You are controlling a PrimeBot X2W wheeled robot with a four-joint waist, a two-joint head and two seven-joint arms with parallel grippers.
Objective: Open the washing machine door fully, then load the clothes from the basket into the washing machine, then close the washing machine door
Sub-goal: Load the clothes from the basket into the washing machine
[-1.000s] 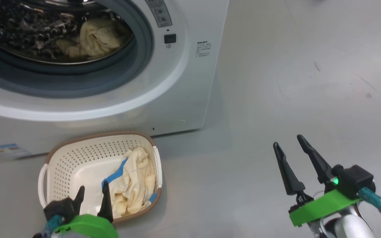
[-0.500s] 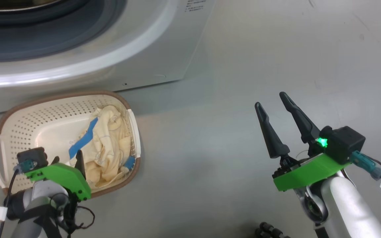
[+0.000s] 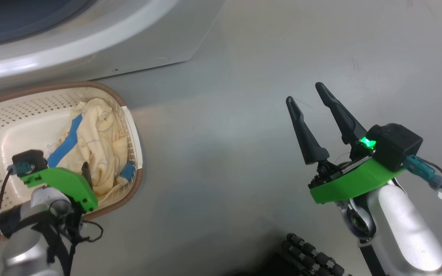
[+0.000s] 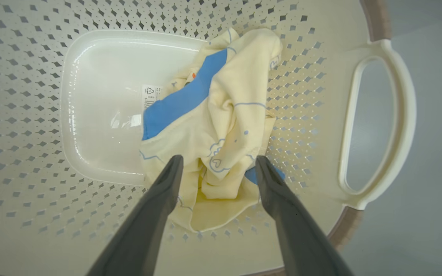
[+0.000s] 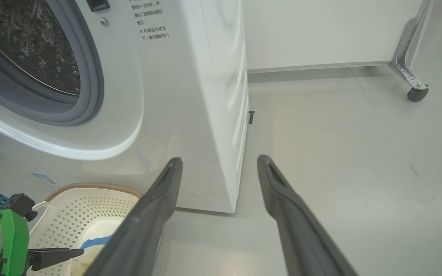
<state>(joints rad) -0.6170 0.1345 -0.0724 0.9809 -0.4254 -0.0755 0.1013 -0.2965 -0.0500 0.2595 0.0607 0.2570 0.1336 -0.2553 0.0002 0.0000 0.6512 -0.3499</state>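
Note:
The cream-white basket stands on the floor right in front of the white washing machine. A cream-yellow garment with blue patches, the clothes, lies crumpled at the basket's right end. My left gripper points down into the basket, open, with its fingertips well above the clothes on either side of a fold. My right gripper hangs open over bare floor, far right of the basket. The right wrist view shows the uncovered drum and grey seal. The washing machine door is out of view.
The basket's white handle sits right of my left fingers, and a label lies on its bare bottom. Grey floor spreads between basket and right arm. A metal frame leg on a caster stands far right by the wall.
The head camera has tilted down, so the machine slid up partly out of the picture. My left gripper has turned downward and lowered into the basket over the garment. Both stay open.

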